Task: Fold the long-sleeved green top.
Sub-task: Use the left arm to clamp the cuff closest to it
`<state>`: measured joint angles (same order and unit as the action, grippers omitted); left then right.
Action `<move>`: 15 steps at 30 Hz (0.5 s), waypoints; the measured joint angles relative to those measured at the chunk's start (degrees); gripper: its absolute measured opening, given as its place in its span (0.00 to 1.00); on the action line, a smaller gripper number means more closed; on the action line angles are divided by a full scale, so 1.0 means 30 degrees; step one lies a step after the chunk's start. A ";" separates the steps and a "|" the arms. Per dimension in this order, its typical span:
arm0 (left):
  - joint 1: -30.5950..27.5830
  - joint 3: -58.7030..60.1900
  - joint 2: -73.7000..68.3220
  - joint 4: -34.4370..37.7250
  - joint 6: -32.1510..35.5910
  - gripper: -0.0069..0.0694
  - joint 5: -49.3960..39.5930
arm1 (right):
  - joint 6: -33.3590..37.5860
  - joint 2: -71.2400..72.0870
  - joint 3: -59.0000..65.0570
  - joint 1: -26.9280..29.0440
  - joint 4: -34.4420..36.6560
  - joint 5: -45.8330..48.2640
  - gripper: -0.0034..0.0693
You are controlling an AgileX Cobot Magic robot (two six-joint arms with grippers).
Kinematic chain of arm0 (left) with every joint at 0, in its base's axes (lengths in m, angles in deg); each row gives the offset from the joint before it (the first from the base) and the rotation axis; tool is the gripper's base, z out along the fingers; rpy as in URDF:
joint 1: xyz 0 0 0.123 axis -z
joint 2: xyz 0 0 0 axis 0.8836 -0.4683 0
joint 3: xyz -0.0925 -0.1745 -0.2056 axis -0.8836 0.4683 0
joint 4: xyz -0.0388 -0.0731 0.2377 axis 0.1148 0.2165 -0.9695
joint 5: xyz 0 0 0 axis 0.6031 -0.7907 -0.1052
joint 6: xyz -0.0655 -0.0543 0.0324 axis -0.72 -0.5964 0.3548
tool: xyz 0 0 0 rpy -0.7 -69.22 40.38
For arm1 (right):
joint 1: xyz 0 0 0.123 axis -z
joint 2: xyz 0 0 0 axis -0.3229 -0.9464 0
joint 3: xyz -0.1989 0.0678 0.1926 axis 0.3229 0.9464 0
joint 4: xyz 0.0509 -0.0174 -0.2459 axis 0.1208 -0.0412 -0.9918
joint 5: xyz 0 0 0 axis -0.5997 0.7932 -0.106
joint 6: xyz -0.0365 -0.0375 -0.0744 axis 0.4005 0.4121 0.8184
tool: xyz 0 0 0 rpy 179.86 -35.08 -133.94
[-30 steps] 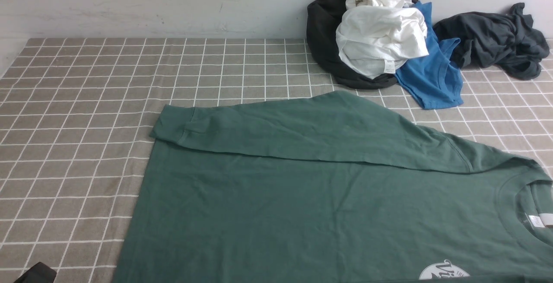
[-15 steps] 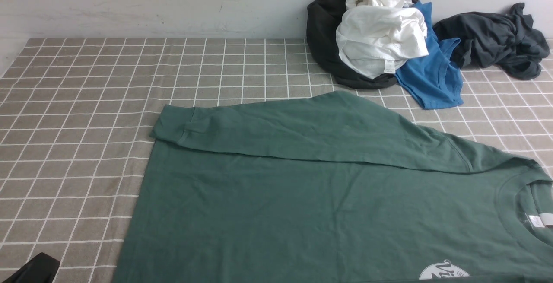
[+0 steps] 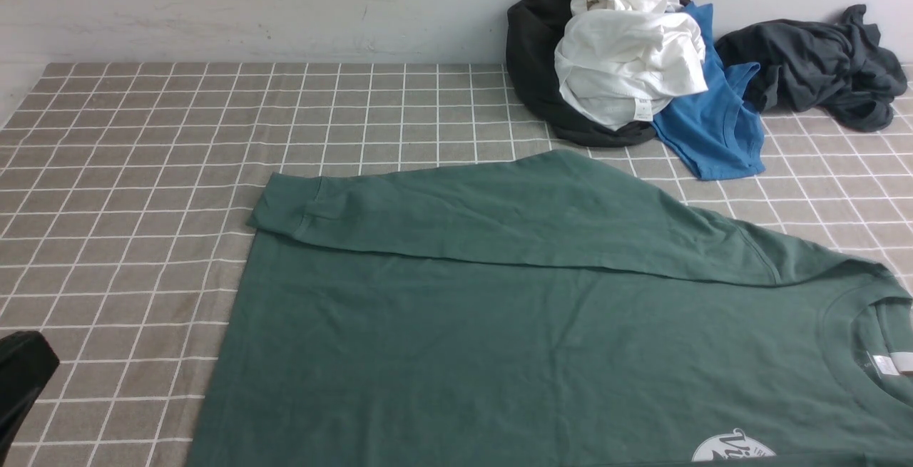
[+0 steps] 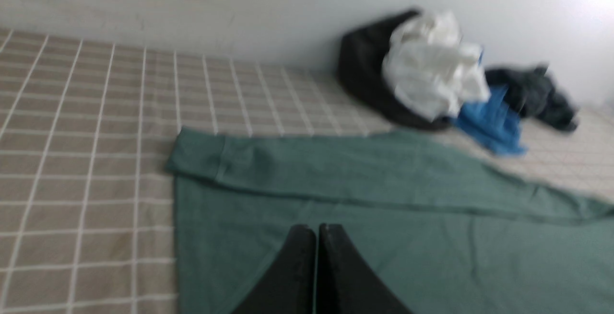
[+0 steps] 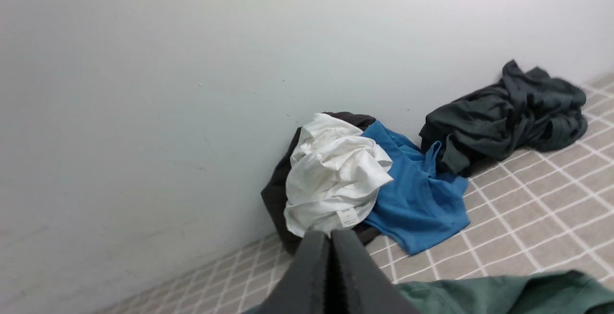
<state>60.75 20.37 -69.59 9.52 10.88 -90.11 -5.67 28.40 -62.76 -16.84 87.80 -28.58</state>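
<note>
The green long-sleeved top (image 3: 513,331) lies flat on the checked cloth, neck (image 3: 866,353) to the right, white chest print (image 3: 735,448) at the near edge. One cuffed sleeve (image 3: 456,214) is folded across the body's far side, cuff (image 3: 285,204) at the left. My left gripper (image 4: 316,230) is shut and empty, above the top's body in the left wrist view (image 4: 383,237); a black part of it (image 3: 18,374) shows at the front view's lower left. My right gripper (image 5: 330,235) is shut and empty, raised, with a strip of green fabric (image 5: 503,295) beneath it; it is out of the front view.
A pile of clothes sits against the back wall at the right: a white garment (image 3: 628,60) on a black one (image 3: 531,60), a bright blue T-shirt (image 3: 713,128), and a dark grey-black garment (image 3: 813,68). Checked tablecloth (image 3: 143,167) spreads to the left.
The black part of my left gripper has risen up the lower left edge of the front view. The top and the pile have not moved.
</note>
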 joint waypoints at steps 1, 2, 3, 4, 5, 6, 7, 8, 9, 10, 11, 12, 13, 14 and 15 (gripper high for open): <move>0.0000 -0.0168 -0.0241 -0.0201 0.0015 0.08 -0.0381 | 0.0511 -0.0315 -0.0383 0.0000 -0.0063 0.0122 0.03; 0.0000 -0.1409 -0.1958 -0.1590 0.0118 0.08 -0.1603 | 0.1546 -0.1504 -0.1215 0.0000 -0.0284 0.0780 0.03; 0.0000 -0.2345 -0.3202 -0.2571 0.0165 0.08 -0.2708 | 0.2238 -0.2203 -0.1789 0.0000 -0.0334 0.1174 0.03; 0.0000 -0.3291 -0.4449 -0.3523 0.0180 0.08 -0.3840 | 0.3049 -0.3087 -0.2520 0.0000 -0.0405 0.2133 0.03; 0.0000 -0.4383 -0.5687 -0.4630 0.0242 0.08 -0.5184 | 0.3840 -0.4116 -0.3402 0.0000 -0.0430 0.3293 0.03; 0.0000 -0.5056 -0.6905 -0.5331 0.0292 0.08 -0.6053 | 0.4349 -0.4935 -0.4139 0.0000 -0.0452 0.4377 0.03; 0.0000 -0.5216 -0.7146 -0.5491 0.0283 0.08 -0.6256 | 0.4432 -0.5090 -0.4291 0.0000 -0.0452 0.4601 0.03; 0.0049 -0.5948 -0.8071 -0.6252 0.0301 0.08 -0.7185 | 0.4775 -0.5705 -0.5025 0.0000 -0.0452 0.5758 0.03; 0.0305 -0.6735 -0.9794 -0.7098 0.0301 0.08 -0.8143 | 0.5205 -0.6819 -0.6031 -0.0017 -0.0487 0.7352 0.03; 0.0669 -0.7127 -1.0754 -0.7527 0.0301 0.08 -0.8540 | 0.5453 -0.7436 -0.6716 -0.0097 -0.0547 0.8211 0.03; 0.1193 -0.7370 -1.1642 -0.7810 0.0301 0.08 -0.8722 | 0.5768 -0.8002 -0.7371 -0.0286 -0.0642 0.9415 0.03; 0.2006 -0.7516 -1.2424 -0.7962 0.0301 0.09 -0.8768 | 0.6025 -0.8531 -0.8015 -0.0571 -0.0822 1.0403 0.03; 0.2807 -0.7570 -1.3110 -0.8060 0.0389 0.09 -0.8791 | 0.6184 -0.9035 -0.8618 -0.0920 -0.1038 1.1399 0.03; 0.3660 -0.7591 -1.3730 -0.8219 0.0470 0.10 -0.8845 | 0.6244 -0.9542 -0.9283 -0.1326 -0.1309 1.2417 0.03; 0.4368 -0.7592 -1.4207 -0.8362 0.0488 0.10 -0.8915 | 0.6249 -0.9945 -0.9575 -0.1656 -0.1500 1.3284 0.03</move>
<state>73.85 -2.41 -112.21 -15.56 12.35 -116.85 13.07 -1.44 -91.49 -21.80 83.30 11.27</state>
